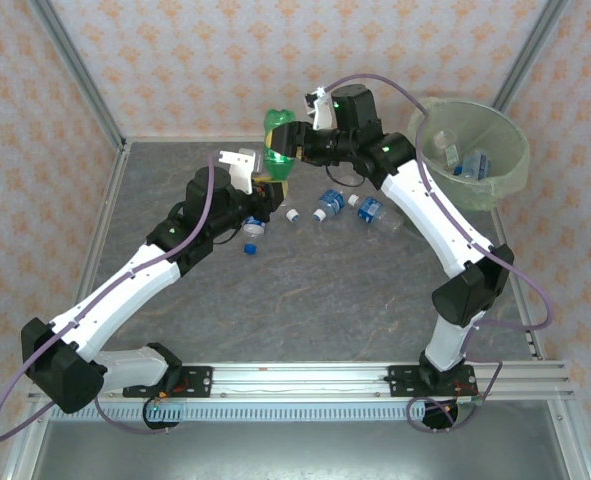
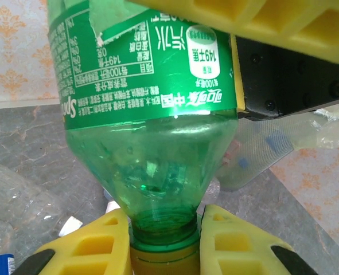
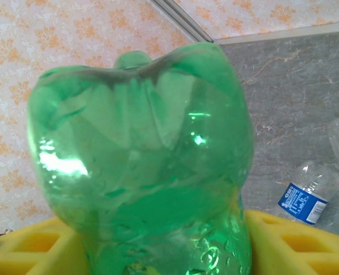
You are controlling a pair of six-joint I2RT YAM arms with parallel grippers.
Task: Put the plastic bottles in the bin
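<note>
A large green plastic bottle [image 1: 280,143] is held nearly level above the table between both arms. My left gripper [image 1: 268,186] is shut on its neck, next to the yellow cap [image 2: 163,260], with a yellow finger [image 2: 94,246] on each side. From the right, my right gripper [image 1: 295,140] has its jaws pressed against the sides of the bottle's body [image 3: 140,160]; one right finger [image 2: 244,23] lies across the label. The pale-green bin [image 1: 515,160] stands at the back right with several clear bottles inside.
Small clear bottles with blue labels [image 1: 330,200] [image 1: 371,211] and loose caps [image 1: 293,213] lie on the grey table below the held bottle. Another bottle [image 1: 252,232] lies near my left wrist. The enclosure's patterned walls and metal frame posts stand close behind.
</note>
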